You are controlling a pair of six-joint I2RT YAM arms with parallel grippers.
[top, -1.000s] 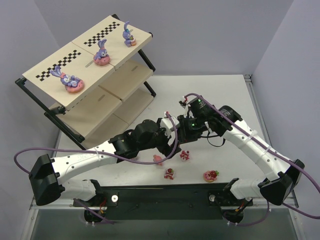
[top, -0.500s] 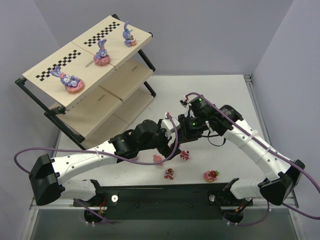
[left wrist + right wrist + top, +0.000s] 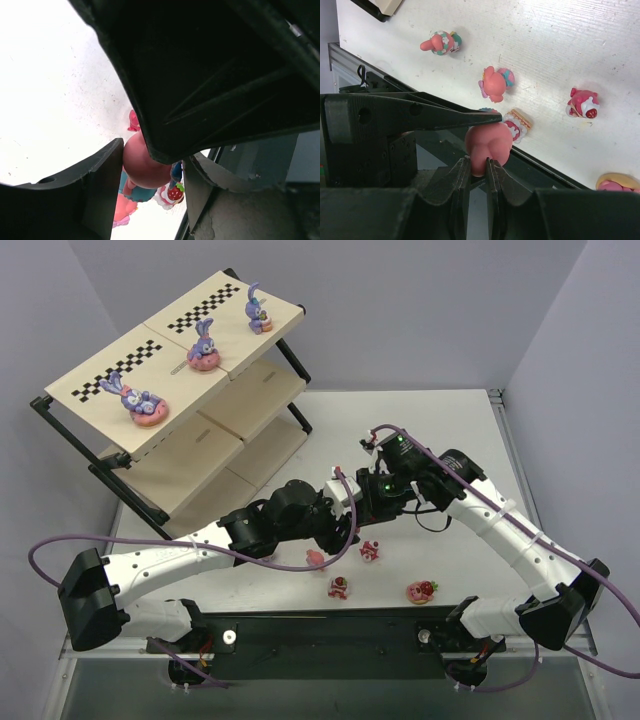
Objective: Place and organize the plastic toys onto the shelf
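A pink round-headed toy (image 3: 489,142) with a teal dress hangs above the table between both grippers. My right gripper (image 3: 477,167) is shut on a thin pink part of it. My left gripper (image 3: 154,155) has closed round its head (image 3: 147,165); one left finger (image 3: 445,117) lies across the top of the toy. In the top view the two grippers (image 3: 356,506) meet at mid-table and hide the toy. Three purple bunnies (image 3: 143,400) (image 3: 203,348) (image 3: 258,312) stand on the top board of the shelf (image 3: 100,375).
Loose toys lie on the white table near its front edge: pink figures (image 3: 317,559) (image 3: 370,550) (image 3: 339,587) and a strawberry-topped one (image 3: 422,590). The right wrist view shows several of them (image 3: 441,42) (image 3: 495,82) (image 3: 582,102) (image 3: 516,124). The shelf's lower boards (image 3: 215,445) carry nothing.
My left gripper's jaws have come in from wide open onto the pink toy. Both arms have stayed nearly where they were, and the right grip is unchanged.
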